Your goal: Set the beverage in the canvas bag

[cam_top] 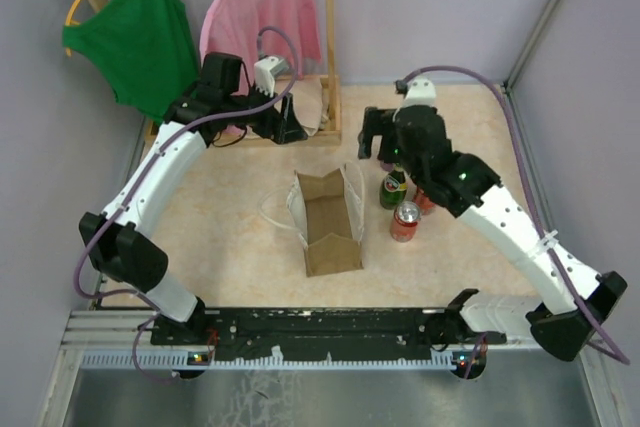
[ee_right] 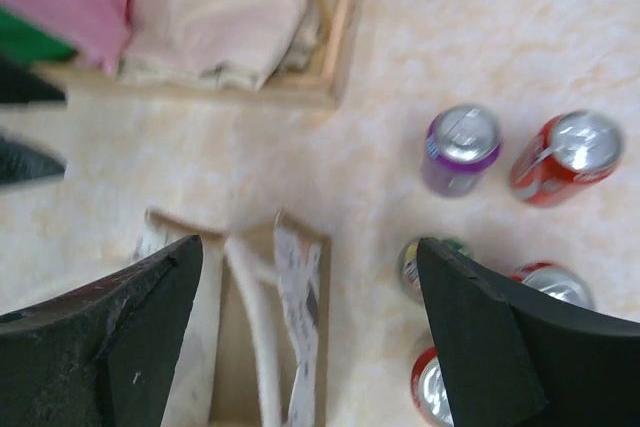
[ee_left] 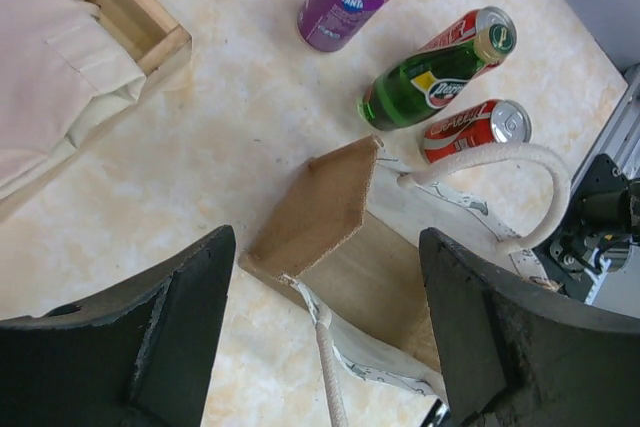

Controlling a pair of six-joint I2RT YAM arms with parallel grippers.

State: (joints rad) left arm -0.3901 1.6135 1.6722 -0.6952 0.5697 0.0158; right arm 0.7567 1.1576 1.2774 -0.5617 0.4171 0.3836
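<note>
The canvas bag (cam_top: 328, 225) stands open at the table's middle, brown inside, with white cord handles (ee_left: 520, 162). Several beverages stand just right of it: a green bottle (cam_top: 392, 187), a red can (cam_top: 404, 220), and in the wrist views a purple can (ee_right: 458, 147) and further red cans (ee_right: 570, 155). My left gripper (cam_top: 284, 122) hovers behind the bag near the wooden rack, open and holding nothing; its view looks down on the bag's back corner (ee_left: 330, 217). My right gripper (cam_top: 373, 137) hangs open and holding nothing above the bag's right wall (ee_right: 300, 297) and the drinks.
A wooden rack (cam_top: 325, 77) stands at the back with folded beige cloth (ee_left: 50, 77) in its base. A green top (cam_top: 140, 32) and a pink one (cam_top: 260, 17) hang from it. Walls close in on the left, the back and the right.
</note>
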